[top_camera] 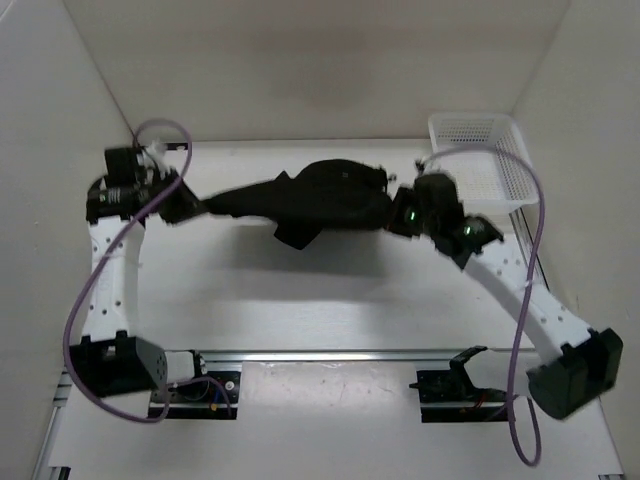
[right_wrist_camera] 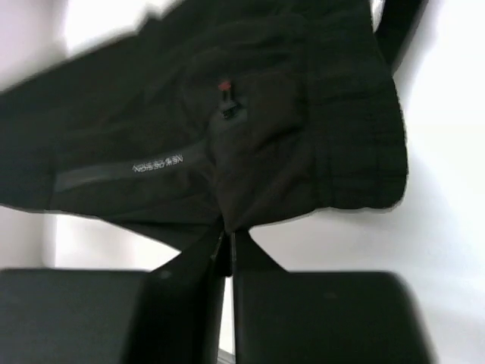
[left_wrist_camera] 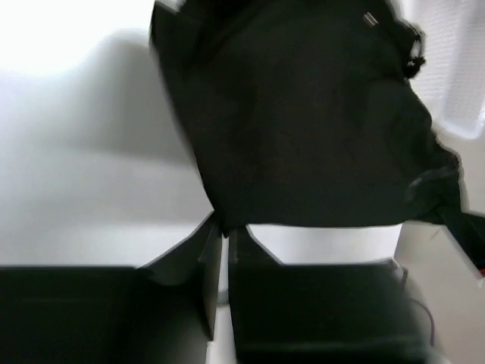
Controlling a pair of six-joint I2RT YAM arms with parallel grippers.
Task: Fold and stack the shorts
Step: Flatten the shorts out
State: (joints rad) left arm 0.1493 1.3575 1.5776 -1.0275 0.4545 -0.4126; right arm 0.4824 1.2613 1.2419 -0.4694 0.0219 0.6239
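Shorts (top_camera: pixel 330 195) slung between both arms above the far half of the table (top_camera: pixel 330 300), their long axis running left to right. We see the left pincer (top_camera: pixel 195 207) clenched on the narrow, drawn-out left end and the right pincer (top_camera: pixel 398 212) clenched on the bulkier right end. Each wrist view shows the fingers pressed together with a pinch of black fabric at the tips. The cloth bunches in the middle, and a flap hangs toward the near edge. The white basket (top_camera: pixel 480 160) stands in the far right corner, just beyond the right pincer. We judge that the coming move turns on this axis: each arm holds one end, so they must travel together to lay the shorts flat on the table for folding.
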